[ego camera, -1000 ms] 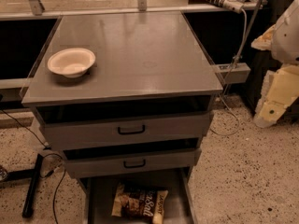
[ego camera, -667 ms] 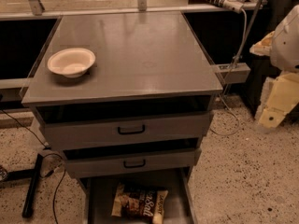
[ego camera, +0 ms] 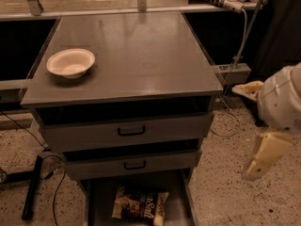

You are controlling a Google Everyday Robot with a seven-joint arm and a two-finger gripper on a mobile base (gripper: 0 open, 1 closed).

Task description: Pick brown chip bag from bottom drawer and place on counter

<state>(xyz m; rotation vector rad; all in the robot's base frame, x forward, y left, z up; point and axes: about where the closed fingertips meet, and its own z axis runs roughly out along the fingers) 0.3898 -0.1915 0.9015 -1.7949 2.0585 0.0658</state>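
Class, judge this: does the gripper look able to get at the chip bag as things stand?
Probably yes. The bottom drawer is pulled out, the chip bag lies uncovered on its floor, and the gripper hangs open to its right, higher up.

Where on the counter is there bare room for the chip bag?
Counter is bare from the bowl across to its right edge, front to back. Only the bowl's spot at the left edge is taken. Gripper hangs off to the right, above counter height.

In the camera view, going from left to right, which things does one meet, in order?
white bowl on the counter → brown chip bag in the bottom drawer → gripper, off to the counter's right.
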